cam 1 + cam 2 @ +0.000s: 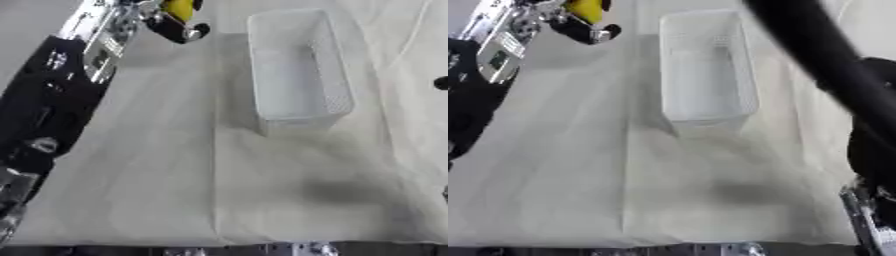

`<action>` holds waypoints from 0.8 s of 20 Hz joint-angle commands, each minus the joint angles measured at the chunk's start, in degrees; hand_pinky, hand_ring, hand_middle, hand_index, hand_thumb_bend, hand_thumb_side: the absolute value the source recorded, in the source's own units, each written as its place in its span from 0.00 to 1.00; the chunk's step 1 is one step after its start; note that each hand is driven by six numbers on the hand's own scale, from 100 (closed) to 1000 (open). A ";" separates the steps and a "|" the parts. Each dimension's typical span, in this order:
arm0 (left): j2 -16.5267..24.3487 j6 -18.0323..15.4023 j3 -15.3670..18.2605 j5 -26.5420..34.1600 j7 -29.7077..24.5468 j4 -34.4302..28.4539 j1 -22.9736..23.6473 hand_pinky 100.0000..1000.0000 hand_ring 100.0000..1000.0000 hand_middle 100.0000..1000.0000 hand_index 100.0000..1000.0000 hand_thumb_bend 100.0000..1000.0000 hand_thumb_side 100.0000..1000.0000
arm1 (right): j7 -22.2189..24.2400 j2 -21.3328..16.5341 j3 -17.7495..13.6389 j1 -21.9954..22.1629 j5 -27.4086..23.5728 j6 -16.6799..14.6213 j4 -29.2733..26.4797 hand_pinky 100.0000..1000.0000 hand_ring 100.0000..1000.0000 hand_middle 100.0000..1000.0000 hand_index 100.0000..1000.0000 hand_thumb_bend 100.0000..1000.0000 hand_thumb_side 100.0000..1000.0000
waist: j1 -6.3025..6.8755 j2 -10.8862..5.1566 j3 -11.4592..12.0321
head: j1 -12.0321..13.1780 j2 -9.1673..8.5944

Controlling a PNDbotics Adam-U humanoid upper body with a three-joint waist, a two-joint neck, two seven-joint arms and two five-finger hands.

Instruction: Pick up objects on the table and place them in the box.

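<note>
At the far left of the tabletop, the left robot hand has its fingers curled round a yellow object (its shape is mostly hidden), held above the cloth and just left of the white box. That box looks empty, so nothing appears placed yet; carrying the object over the rim and releasing it is what remains. Along the right edge the right arm shows; its robot hand cannot be made out.

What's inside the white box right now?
Nothing shows inside the white box: only its pale floor and perforated walls. The near wall hides a strip of floor behind it. The yellow object is in the left hand, left of the box.
</note>
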 commanded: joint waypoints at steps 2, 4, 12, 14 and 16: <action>-3.02 -1.05 -0.49 -1.55 0.26 1.02 -2.49 0.00 0.00 0.00 0.07 0.21 0.00 | 0.21 -0.51 0.04 -0.66 -0.31 -0.02 -0.78 0.66 0.78 0.83 0.80 0.29 1.00 | -0.19 -1.07 -0.41 | -0.27 -0.90; -4.76 -1.57 -0.81 -2.26 0.51 1.84 -3.19 0.00 0.00 0.00 0.07 0.21 0.00 | 0.35 -0.56 0.12 -0.83 -0.54 0.04 -0.78 0.66 0.78 0.83 0.80 0.29 1.00 | -0.12 -1.08 -0.64 | -0.28 -0.95; -10.14 -3.49 -1.67 -4.03 2.03 5.13 -4.65 0.00 0.00 0.00 0.07 0.19 0.00 | 0.98 -0.70 0.18 -1.08 -1.31 0.15 -0.78 0.65 0.78 0.83 0.80 0.29 1.00 | -0.05 -1.17 -1.00 | -0.46 -1.17; -11.43 -3.92 -1.86 -4.68 2.23 5.71 -4.85 0.00 0.00 0.00 0.07 0.19 0.00 | 1.11 -0.71 0.21 -1.16 -1.47 0.14 -0.78 0.65 0.78 0.83 0.80 0.29 1.00 | -0.05 -1.15 -1.14 | -0.36 -1.23; -12.47 -4.23 -1.95 -5.20 2.38 6.25 -5.01 0.00 0.00 0.00 0.08 0.18 0.00 | 1.23 -0.74 0.24 -1.26 -1.64 0.12 -0.78 0.65 0.78 0.83 0.80 0.29 1.00 | -0.01 -1.13 -1.30 | -0.30 -1.24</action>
